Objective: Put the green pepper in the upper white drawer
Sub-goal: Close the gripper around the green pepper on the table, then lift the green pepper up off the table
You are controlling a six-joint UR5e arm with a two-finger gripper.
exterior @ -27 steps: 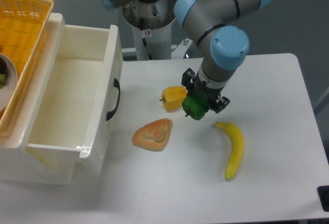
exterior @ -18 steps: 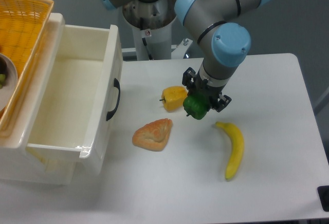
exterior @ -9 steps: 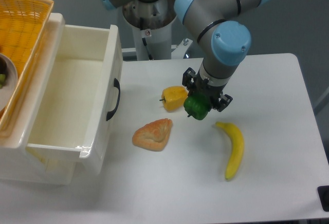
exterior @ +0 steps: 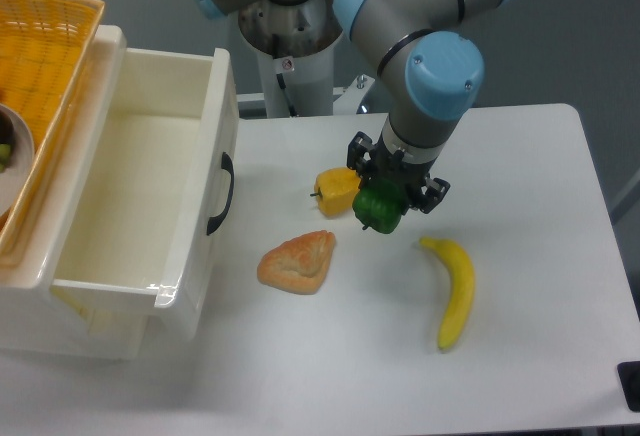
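Observation:
The green pepper (exterior: pixel 377 209) hangs well above the table, right of centre, with my gripper (exterior: pixel 385 196) shut on it from above. The upper white drawer (exterior: pixel 190 224) stands pulled open at the left, its black handle (exterior: pixel 221 194) facing the table, and its inside shows nothing in it. The pepper is well to the right of the drawer's front.
A yellow-orange pepper (exterior: pixel 337 191) lies touching or just left of the green one. A croissant (exterior: pixel 298 261) sits below it, a banana (exterior: pixel 455 291) to the right. An orange woven basket (exterior: pixel 45 76) rests on top of the drawer unit at far left.
My gripper and the green pepper have shifted slightly left and up. Nothing else has moved.

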